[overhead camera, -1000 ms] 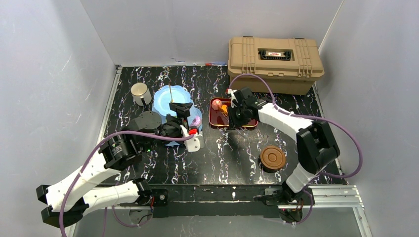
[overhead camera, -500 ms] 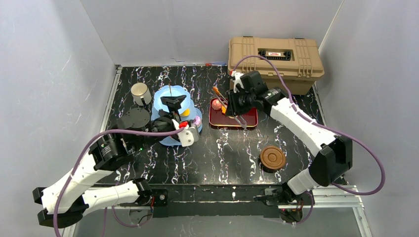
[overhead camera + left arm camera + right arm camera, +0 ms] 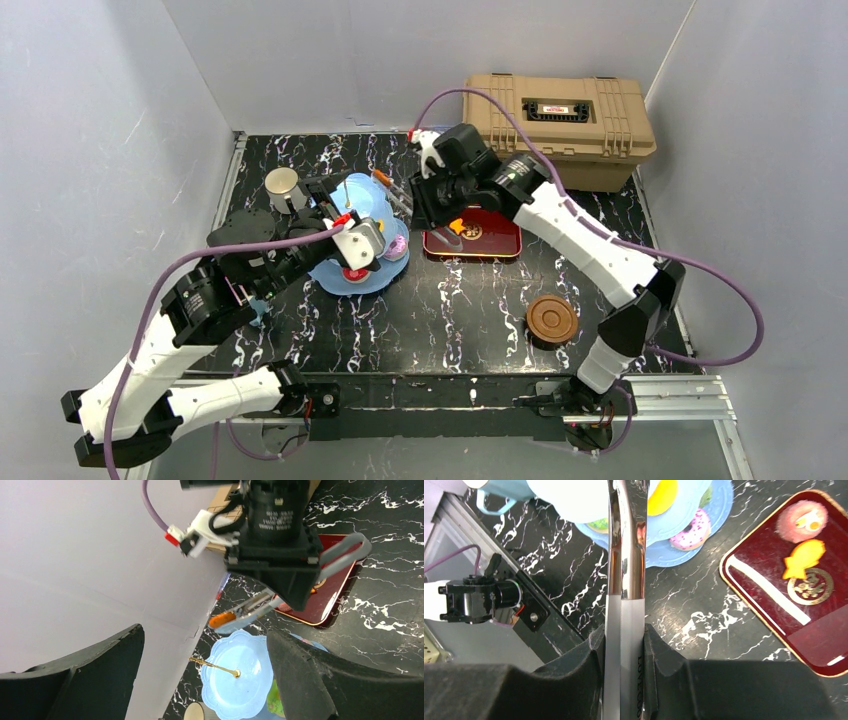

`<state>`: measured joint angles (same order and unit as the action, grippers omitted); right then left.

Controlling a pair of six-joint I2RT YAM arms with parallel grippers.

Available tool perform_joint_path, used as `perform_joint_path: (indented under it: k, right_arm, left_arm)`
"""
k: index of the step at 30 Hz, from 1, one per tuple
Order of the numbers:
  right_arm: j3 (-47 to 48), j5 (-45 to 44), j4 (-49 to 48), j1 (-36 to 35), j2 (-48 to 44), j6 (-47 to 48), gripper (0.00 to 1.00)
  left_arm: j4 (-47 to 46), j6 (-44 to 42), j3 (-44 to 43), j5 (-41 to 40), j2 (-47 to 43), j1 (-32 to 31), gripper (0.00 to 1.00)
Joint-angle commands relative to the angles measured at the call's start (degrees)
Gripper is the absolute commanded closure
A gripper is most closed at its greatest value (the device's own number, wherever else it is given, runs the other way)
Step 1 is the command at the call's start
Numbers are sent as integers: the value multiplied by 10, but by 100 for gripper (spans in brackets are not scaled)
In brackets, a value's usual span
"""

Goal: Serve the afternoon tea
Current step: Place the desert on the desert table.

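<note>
The light blue tiered stand (image 3: 372, 203) stands at mid-left; its top tier and gold rod show in the left wrist view (image 3: 240, 680). A pink donut (image 3: 694, 530), a yellow piece (image 3: 661, 492) and a green donut (image 3: 599, 525) lie on its tiers. My right gripper (image 3: 425, 205) is shut on the metal tongs (image 3: 624, 580), which pinch a small orange cake (image 3: 221, 619) just above the stand's far edge. My left gripper (image 3: 205, 680) is open and empty, raised over the stand's near-left side. The silvery cup (image 3: 285, 188) stands left of the stand. The teal cup (image 3: 504, 490) sits by the stand.
The dark red tray (image 3: 500, 240) holds a pink cake (image 3: 801, 520) and an orange fish-shaped cake (image 3: 804, 557), and has a round gold emblem on its floor. A brown saucer (image 3: 552, 320) lies near front right. The tan case (image 3: 555, 125) stands at the back right.
My right arm has swung left from the red tray to over the stand, carrying the tongs and the orange cake. My left arm has risen and shifted left.
</note>
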<state>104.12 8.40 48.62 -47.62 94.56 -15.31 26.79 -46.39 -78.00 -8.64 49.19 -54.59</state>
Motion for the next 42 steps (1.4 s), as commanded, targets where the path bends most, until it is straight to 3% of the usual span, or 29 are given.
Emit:
perform_joint_path:
  k: [1,11,21,29,42]
  right_arm:
    - [45,-6,21,-25,27,-14,92]
    - [80,5,19,-48,62,-22,90]
    - [92,18,7,-52,78,-34,69]
    - [89,22,3,-52,81,-37,60]
    - [89,11,3,-42,54,-37,61]
  left_arm:
    - [-8,21,-22,-10,1,7,9]
    - [-10,17,-22,-7,-3,8,9]
    - [-17,11,-17,-5,-8,8,9]
    - [-20,6,-13,-3,-10,8,9]
    - [-19,3,-12,2,-11,8,8]
